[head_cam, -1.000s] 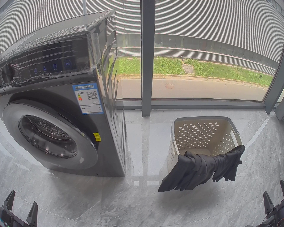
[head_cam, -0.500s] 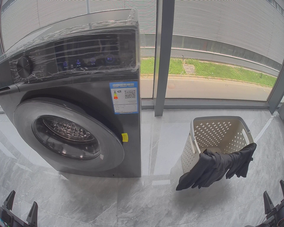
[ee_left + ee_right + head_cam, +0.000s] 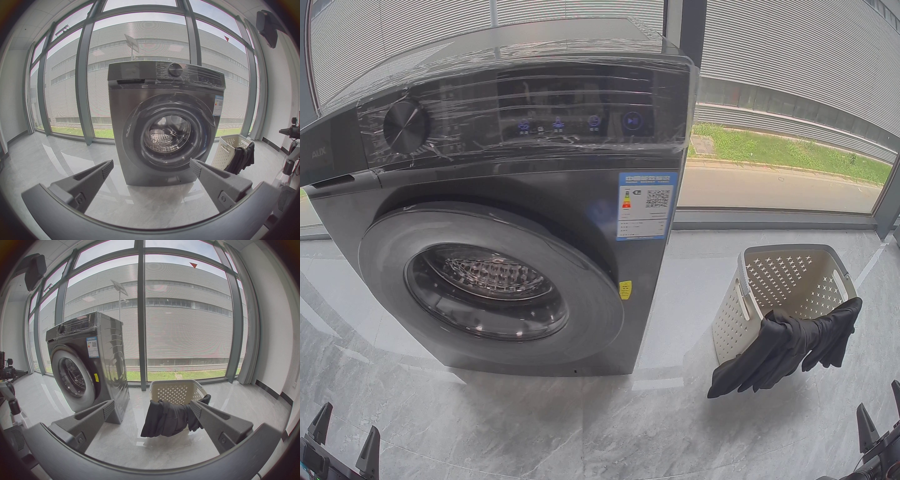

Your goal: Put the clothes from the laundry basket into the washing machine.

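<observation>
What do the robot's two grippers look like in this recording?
The left gripper and right gripper match. Each has two dark grey, wedge-shaped fingers that taper to blunt tips, with ribbed pads on the inner faces near the ends. Each finger has a round screw at its base, and both sit on a curved grey bar.

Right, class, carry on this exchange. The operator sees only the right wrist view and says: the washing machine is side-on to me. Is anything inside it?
Observer: The head view looks through the glass door of the washing machine: bare metal inside, no clothes that I can see.
Operator: And my left gripper?
Observer: The left gripper is open, facing that door, with bare floor between.
Operator: More clothes in the basket?
Observer: From above, the basket shows bare inner walls; its bottom hides behind the black garment on the rim.
</observation>
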Controlling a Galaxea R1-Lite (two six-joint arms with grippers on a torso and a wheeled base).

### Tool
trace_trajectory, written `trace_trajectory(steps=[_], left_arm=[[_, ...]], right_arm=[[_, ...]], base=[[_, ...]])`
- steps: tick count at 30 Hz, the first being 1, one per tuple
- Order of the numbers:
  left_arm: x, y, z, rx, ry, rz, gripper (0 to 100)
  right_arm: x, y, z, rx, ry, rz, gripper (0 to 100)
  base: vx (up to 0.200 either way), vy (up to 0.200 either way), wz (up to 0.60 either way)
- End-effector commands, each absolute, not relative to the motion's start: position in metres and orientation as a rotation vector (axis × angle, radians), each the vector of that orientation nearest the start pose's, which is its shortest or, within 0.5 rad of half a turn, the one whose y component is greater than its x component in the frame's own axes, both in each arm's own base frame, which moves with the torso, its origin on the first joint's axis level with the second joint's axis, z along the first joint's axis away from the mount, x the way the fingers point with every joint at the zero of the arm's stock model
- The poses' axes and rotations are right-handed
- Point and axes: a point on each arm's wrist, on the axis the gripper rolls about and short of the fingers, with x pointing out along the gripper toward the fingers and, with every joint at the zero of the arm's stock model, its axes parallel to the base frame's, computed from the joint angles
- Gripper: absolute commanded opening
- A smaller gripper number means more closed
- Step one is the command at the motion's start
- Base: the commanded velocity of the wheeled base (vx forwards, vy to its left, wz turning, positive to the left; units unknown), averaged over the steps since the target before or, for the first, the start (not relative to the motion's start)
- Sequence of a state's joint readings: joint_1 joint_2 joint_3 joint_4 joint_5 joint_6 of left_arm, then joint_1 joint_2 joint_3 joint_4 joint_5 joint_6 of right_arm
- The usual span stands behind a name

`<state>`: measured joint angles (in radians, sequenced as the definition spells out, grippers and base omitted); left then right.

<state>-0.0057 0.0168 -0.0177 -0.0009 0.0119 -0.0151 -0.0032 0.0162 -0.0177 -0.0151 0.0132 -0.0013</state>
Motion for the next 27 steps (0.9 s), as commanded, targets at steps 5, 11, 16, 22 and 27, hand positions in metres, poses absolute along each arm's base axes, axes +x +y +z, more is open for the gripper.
trace_trajectory(steps=[5,11,16,22,27], left_arm=[[-0.0228,0.0004,0.0756,-0.015,-0.002,0.006,100],[-0.0228,0.0004,0.0756,-0.015,-0.002,0.006,100],[-0.0229,0.0004,0.0761,-0.015,-0.003,0.006,100],[-0.0228,0.0004,0.0756,-0.014,-0.002,0.006,100],[-0.0228,0.0004,0.0756,-0.015,-0.002,0.006,100]], right_arm=[[-0.0228,0.0004,0.0771,-0.002,-0.015,0.011,100],[-0.0228,0.0004,0.0771,-0.002,-0.015,0.011,100],[-0.0228,0.0004,0.0771,-0.002,-0.015,0.011,100],[-0.0228,0.0004,0.0771,-0.002,-0.015,0.011,100],[-0.0228,0.0004,0.0771,-0.002,-0.015,0.011,100]], base=[[0.000,0.200,0.00],[0.000,0.200,0.00],[0.000,0.200,0.00],[0.000,0.133,0.00],[0.000,0.000,0.00]])
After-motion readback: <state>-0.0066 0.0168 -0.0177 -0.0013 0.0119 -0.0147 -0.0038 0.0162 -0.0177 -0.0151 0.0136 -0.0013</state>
